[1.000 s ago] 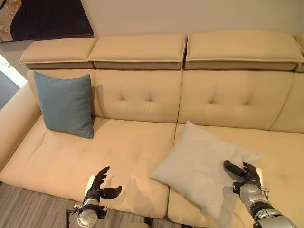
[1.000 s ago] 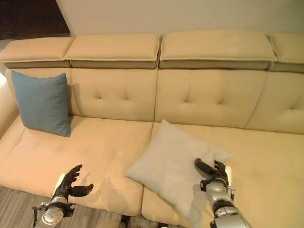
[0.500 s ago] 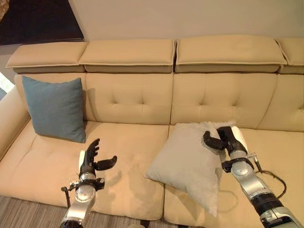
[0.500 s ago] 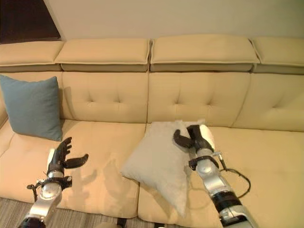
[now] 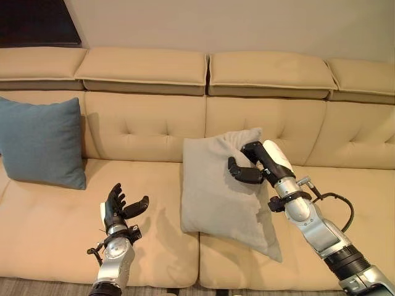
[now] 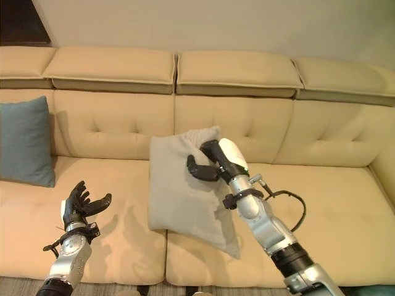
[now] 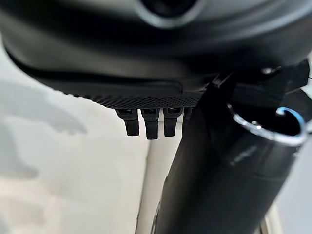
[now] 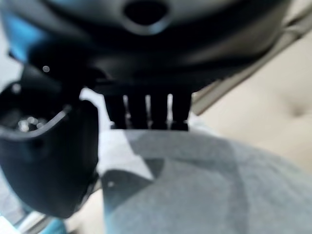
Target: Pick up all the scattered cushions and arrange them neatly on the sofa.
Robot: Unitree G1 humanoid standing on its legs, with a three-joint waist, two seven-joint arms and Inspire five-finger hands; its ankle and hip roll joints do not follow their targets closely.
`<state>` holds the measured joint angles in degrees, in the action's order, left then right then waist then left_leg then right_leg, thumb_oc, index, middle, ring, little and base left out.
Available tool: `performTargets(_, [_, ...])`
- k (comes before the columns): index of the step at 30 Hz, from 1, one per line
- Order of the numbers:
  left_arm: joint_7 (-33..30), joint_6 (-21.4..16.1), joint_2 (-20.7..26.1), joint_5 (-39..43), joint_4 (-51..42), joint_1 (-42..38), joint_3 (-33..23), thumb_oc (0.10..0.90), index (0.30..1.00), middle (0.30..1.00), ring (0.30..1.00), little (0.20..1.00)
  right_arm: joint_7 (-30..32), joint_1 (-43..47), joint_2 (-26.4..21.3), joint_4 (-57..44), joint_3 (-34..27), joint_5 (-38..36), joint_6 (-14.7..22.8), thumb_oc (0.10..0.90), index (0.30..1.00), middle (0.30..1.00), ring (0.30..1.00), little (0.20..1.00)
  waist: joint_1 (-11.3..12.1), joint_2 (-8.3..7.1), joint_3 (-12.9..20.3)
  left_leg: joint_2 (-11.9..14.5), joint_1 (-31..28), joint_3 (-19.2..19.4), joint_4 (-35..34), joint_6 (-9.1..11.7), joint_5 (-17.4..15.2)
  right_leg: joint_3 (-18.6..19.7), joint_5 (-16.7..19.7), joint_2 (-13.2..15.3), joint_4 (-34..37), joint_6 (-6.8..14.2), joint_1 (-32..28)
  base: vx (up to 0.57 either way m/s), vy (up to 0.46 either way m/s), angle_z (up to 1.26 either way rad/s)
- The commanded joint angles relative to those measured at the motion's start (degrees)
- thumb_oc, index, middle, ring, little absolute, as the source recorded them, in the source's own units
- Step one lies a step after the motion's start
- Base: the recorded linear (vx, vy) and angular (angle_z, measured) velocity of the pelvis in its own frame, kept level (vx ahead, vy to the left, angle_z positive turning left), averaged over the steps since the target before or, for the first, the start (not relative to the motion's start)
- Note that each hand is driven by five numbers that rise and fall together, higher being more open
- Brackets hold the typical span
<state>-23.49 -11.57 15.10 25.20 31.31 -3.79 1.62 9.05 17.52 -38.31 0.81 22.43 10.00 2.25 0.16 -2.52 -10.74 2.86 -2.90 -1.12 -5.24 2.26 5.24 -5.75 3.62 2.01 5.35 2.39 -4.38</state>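
a wide beige sofa spans the view. a blue cushion stands upright against its backrest at the far left. a pale grey cushion is held upright over the middle seat, its top corner clasped between the curled fingers and thumb of the right hand. the left hand hovers above the seat front, fingers spread, holding nothing.

I see a beige, button-tufted sofa under a plain cream wall. One cushion is pale grey; the other cushion is teal blue.
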Motion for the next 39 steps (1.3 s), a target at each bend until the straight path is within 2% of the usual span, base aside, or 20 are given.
performTargets(1, [-1.9,-8.2,3.7,2.3,2.4,-7.6,-1.3,0.8,0.9,0.9,0.9,0.9,2.8,9.4,-2.2,-13.8,-2.8,-7.5,13.8,0.4,0.3,0.3,0.3,0.3,-0.5,-3.86,6.6,1.1,-0.8,1.3,0.2,1.5,-5.7,0.9,-6.8,2.9,-1.7,5.0,-3.8,0.0,0.0,0.0])
performTargets(3, [-1.5,-9.1,3.6,4.3,0.6,-7.3,-1.7,0.8,0.9,0.9,0.9,0.9,2.1,9.2,-2.0,-15.2,-2.5,-10.2,14.4,0.4,0.3,0.3,0.3,0.3,-0.5,-4.13,6.5,1.1,-0.8,1.4,0.2,1.5,-5.7,1.0,-6.7,2.9,-1.8,5.0,-3.7,0.0,0.014,-0.02])
performTargets(4, [0.6,-10.2,3.6,8.5,-2.6,-6.9,-2.2,0.8,0.9,0.9,0.9,0.9,0.0,8.9,-1.9,-17.1,-1.3,-14.5,15.3,0.4,0.3,0.3,0.3,0.3,-0.6,-4.53,6.6,1.2,-0.9,1.6,0.2,1.4,-5.8,1.0,-6.7,2.9,-2.0,5.0,-3.6,0.0,0.0,0.0])
performTargets(5, [0.7,-10.2,3.6,8.6,-2.6,-6.9,-2.2,0.8,0.9,0.9,0.9,0.9,-0.1,8.9,-1.9,-17.1,-1.4,-14.6,15.3,0.4,0.3,0.3,0.3,0.3,-0.6,-4.54,6.6,1.2,-0.9,1.6,0.2,1.4,-5.8,1.1,-6.7,2.9,-2.0,5.0,-3.6,0.0,0.0,0.0])
performTargets(8, [4.8,-10.7,4.6,15.2,-5.5,-8.5,-2.0,0.8,0.9,0.9,0.9,0.9,-4.5,9.5,-1.2,-19.5,1.3,-22.2,16.5,0.4,0.3,0.3,0.3,0.3,-0.7,-5.12,6.7,1.4,-0.9,1.9,0.2,1.5,-5.9,1.4,-6.6,2.8,-2.0,5.0,-3.5,0.0,0.003,-0.01])
performTargets(9, [4.8,-10.7,4.6,15.2,-5.4,-8.5,-2.0,0.8,0.9,0.9,0.9,0.9,-4.6,9.6,-1.2,-19.5,1.3,-22.3,16.5,0.4,0.3,0.3,0.3,0.3,-0.7,-5.12,6.7,1.4,-0.9,1.9,0.2,1.5,-5.9,1.4,-6.6,2.8,-2.0,5.0,-3.5,-0.01,0.013,-0.07])
performTargets(11, [6.5,-10.5,4.6,17.5,-5.8,-11.2,-0.4,0.8,0.9,0.9,0.9,0.9,-7.5,10.3,0.0,-20.7,3.9,-28.0,16.6,0.4,0.3,0.3,0.3,0.3,-1.0,-5.2,6.9,1.5,-0.9,2.1,0.2,1.5,-5.8,1.6,-6.5,2.8,-2.1,5.0,-3.3,-0.01,0.018,-0.08])
performTargets(15, [8.4,-10.8,1.9,24.2,-6.8,-12.9,0.4,0.8,0.9,0.9,0.9,0.9,-10.0,11.3,1.0,-23.6,6.4,-32.0,16.7,0.4,0.3,0.3,0.3,0.3,-1.6,-4.83,7.1,1.5,-1.1,2.3,0.2,1.5,-5.8,1.8,-6.4,2.9,-2.3,5.0,-3.1,-0.01,0.019,-0.03])
performTargets(18, [10.5,-9.3,0.7,28.2,-6.4,-13.2,1.6,0.8,0.9,0.9,0.9,0.9,-10.8,12.0,1.1,-24.3,7.5,-33.1,16.2,0.4,0.3,0.3,0.3,0.3,-1.9,-4.45,7.3,1.4,-1.2,2.4,0.2,1.3,-5.9,1.9,-6.3,2.9,-2.2,5.0,-3.2,0.0,0.0,0.0])
performTargets(19, [15.5,-6.3,-0.1,32.9,-7.6,-12.0,3.7,0.8,0.9,0.9,0.9,0.9,-11.9,12.5,1.5,-24.8,8.1,-34.1,15.8,0.4,0.3,0.3,0.3,0.3,-2.2,-3.93,7.4,1.4,-1.2,2.4,0.2,1.2,-5.9,1.9,-6.3,3.0,-2.2,5.0,-3.1,-0.02,0.033,-0.04])
performTargets(20, [17.8,-4.9,-0.3,34.6,-8.1,-10.8,4.8,0.599,0.599,0.599,0.599,0.599,-12.4,12.6,1.7,-24.7,8.3,-34.4,15.4,0.4,0.3,0.3,0.3,0.3,-2.2,-3.69,7.5,1.3,-1.2,2.4,0.2,1.2,-5.9,1.9,-6.3,3.1,-2.2,5.1,-3.2,-0.02,0.045,-0.05])
performTargets(21, [20.0,-3.3,-0.5,35.9,-7.6,-10.2,6.2,0.436,0.354,0.354,0.354,0.354,-13.1,13.0,2.2,-24.2,8.7,-34.9,15.1,0.4,0.3,0.3,0.3,0.3,-2.3,-3.42,7.6,1.4,-1.3,2.5,0.2,1.1,-5.9,1.8,-6.3,3.1,-2.1,5.1,-3.2,-0.01,0.037,-0.05])
performTargets(22, [22.4,-1.5,-0.7,36.6,-7.0,-9.3,7.6,0.4,0.3,0.3,0.3,0.3,-13.6,13.0,3.1,-23.7,9.1,-35.4,14.8,0.4,0.3,0.3,0.3,0.3,-2.4,-3.21,7.8,1.3,-1.3,2.5,0.2,1.1,-5.9,1.9,-6.3,3.1,-2.1,5.1,-3.3,0.0,0.033,-0.02])
performTargets(24, [26.1,1.5,-0.2,36.2,-5.5,-8.9,9.9,0.4,0.3,0.3,0.3,0.3,-14.6,13.5,4.0,-22.7,9.3,-35.3,14.1,0.4,0.3,0.3,0.3,0.3,-2.6,-2.82,7.9,1.3,-1.4,2.6,0.2,1.0,-6.0,2.0,-6.2,3.1,-2.1,5.1,-3.2,0.0,0.0,0.0])
performTargets(27, [30.2,3.6,0.2,35.3,-4.1,-8.3,12.9,0.4,0.3,0.3,0.3,0.3,-15.9,12.8,5.6,-21.6,9.0,-35.6,13.5,0.4,0.3,0.3,0.3,0.3,-2.9,-2.25,8.0,1.2,-1.5,2.7,0.2,0.9,-6.0,2.2,-6.2,3.2,-2.2,5.1,-3.1,0.0,0.0,0.0])
performTargets(33, [32.1,4.2,0.3,33.4,-2.6,-8.9,14.4,0.4,0.3,0.3,0.3,0.3,-15.9,10.8,7.1,-18.7,7.2,-33.2,12.3,0.4,0.3,0.3,0.3,0.3,-3.2,-1.55,8.0,1.1,-1.6,2.8,0.2,0.8,-6.0,2.1,-6.3,3.4,-2.4,5.1,-3.2,0.0,0.009,-0.03])
performTargets(39, [31.3,3.3,0.6,33.3,-3.7,-9.3,13.6,0.4,0.3,0.3,0.3,0.3,-14.2,9.2,6.9,-15.7,5.2,-28.0,11.4,0.4,0.3,0.3,0.3,0.3,-3.0,-1.04,7.8,0.9,-1.6,2.5,0.2,0.7,-6.0,1.9,-6.3,3.5,-2.2,5.0,-3.4,0.0,0.0,0.0])
